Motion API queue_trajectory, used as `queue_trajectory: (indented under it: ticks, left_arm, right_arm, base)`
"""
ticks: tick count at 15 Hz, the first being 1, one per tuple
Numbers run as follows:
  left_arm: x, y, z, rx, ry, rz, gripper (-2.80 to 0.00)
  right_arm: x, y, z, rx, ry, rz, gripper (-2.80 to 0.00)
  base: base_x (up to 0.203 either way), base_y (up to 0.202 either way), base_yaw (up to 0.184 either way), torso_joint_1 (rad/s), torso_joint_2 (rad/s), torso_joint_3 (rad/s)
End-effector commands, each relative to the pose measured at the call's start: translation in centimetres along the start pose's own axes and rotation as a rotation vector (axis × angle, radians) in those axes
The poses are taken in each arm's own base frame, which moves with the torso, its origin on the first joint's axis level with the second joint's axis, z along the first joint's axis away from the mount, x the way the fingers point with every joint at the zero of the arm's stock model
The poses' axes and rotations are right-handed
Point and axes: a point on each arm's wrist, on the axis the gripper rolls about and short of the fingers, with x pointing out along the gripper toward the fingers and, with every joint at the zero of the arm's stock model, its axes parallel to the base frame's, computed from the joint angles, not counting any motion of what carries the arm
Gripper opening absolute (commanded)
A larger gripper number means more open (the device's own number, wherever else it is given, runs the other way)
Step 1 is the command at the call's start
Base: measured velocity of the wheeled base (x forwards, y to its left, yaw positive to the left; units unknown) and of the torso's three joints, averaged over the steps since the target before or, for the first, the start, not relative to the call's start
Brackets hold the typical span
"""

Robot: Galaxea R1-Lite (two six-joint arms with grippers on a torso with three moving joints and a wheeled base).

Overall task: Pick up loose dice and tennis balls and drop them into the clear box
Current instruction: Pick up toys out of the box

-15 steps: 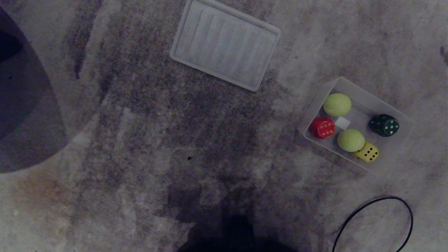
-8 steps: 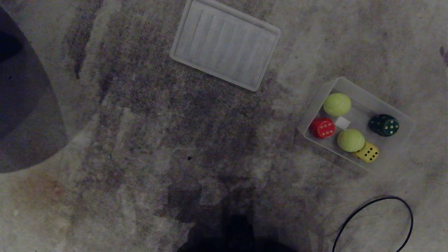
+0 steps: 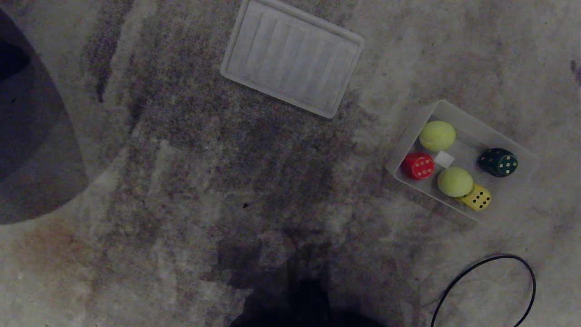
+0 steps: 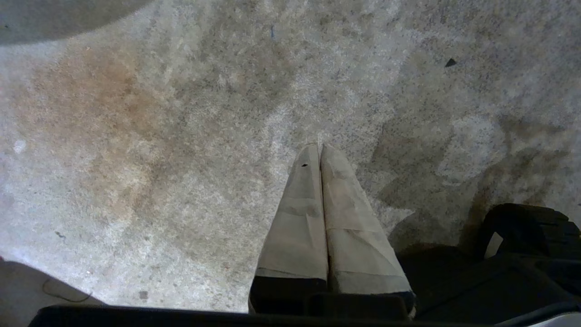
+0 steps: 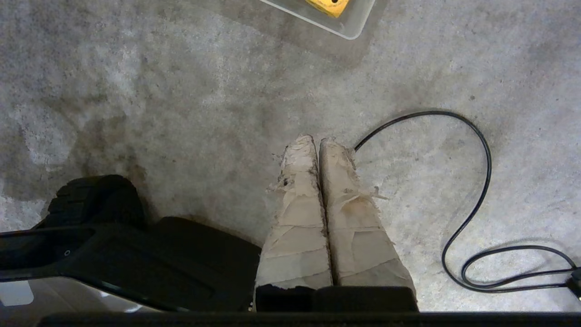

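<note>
Right pincer [image 5: 318,144]: I see its taped fingers pressed together, holding nothing, above bare carpet, with a black cable [image 5: 481,190] just beside the tips.
Left pincer [image 4: 319,152]: fingers also pressed together and empty, over a stained patch of carpet.
Box [image 3: 408,136]: on the carpet to my right in the head view, well apart from both pincers; only its corner shows in the right wrist view.
Balls: two in the box, one [image 3: 437,135] at the far side, one [image 3: 455,181] nearer me.
Dice: red [image 3: 418,165], dark green [image 3: 498,162] and yellow [image 3: 476,197], all in the box; the yellow touches the nearer ball.
Lid [image 3: 292,56]: flat on the carpet, ahead and left of the box.
Carpet [image 3: 204,181]: I see no loose die or ball on it.
</note>
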Motion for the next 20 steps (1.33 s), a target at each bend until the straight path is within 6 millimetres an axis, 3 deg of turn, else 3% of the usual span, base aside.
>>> queue_trajectory:
  ticks: [1, 6, 20]
  left_arm:
    - [0.02, 0.01, -0.04, -0.002, 0.003, 0.002, -2.8]
    - [0.02, 0.01, -0.04, -0.012, 0.003, 0.002, -2.8]
    - [0.02, 0.01, -0.04, -0.012, 0.003, 0.002, -2.8]
  right_arm:
    - [0.01, 0.0, -0.02, 0.001, 0.003, 0.0, -2.8]
    - [0.01, 0.0, -0.02, -0.001, 0.003, 0.0, -2.8]
    - [0.01, 0.0, -0.02, -0.005, 0.003, 0.0, -2.8]
  base:
    - [0.0, 0.0, 0.0, 0.0, 0.0, 0.0]
    - [0.0, 0.0, 0.0, 0.002, 0.0, 0.055]
    - [0.0, 0.0, 0.0, 0.002, 0.0, 0.2]
